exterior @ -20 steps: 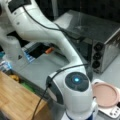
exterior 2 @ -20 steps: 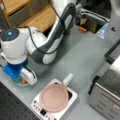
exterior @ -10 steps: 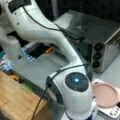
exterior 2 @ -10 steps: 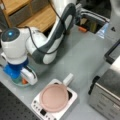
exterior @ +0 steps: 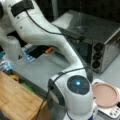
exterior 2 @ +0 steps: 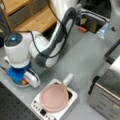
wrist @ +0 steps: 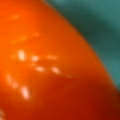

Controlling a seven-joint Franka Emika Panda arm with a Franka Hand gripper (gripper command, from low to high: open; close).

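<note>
Jaws down inside a pale teal bowl (exterior 2: 13, 76) at a front view's lower left, hidden under the arm's white wrist; cannot tell whether apart or together. Gripper (exterior 2: 23, 80) low over the bowl, right against a small orange thing (exterior 2: 23, 82) lying in it. Same orange thing (wrist: 50, 70) filling nearly the whole wrist view, glossy, with teal bowl surface (wrist: 100, 30) at the upper right. Bowl resting on the grey bench (exterior 2: 82, 57), near its front edge. Just beside the bowl, toward a front view's right, a white scale-like base (exterior 2: 71, 98) bearing a round pink pan; seen again at a front view's lower right (exterior: 105, 93). Further out, a silver toaster oven (exterior: 100, 40) with dark knobs, well apart from the bowl. Wooden shelves (exterior 2: 27, 15) at a front view's top left.
</note>
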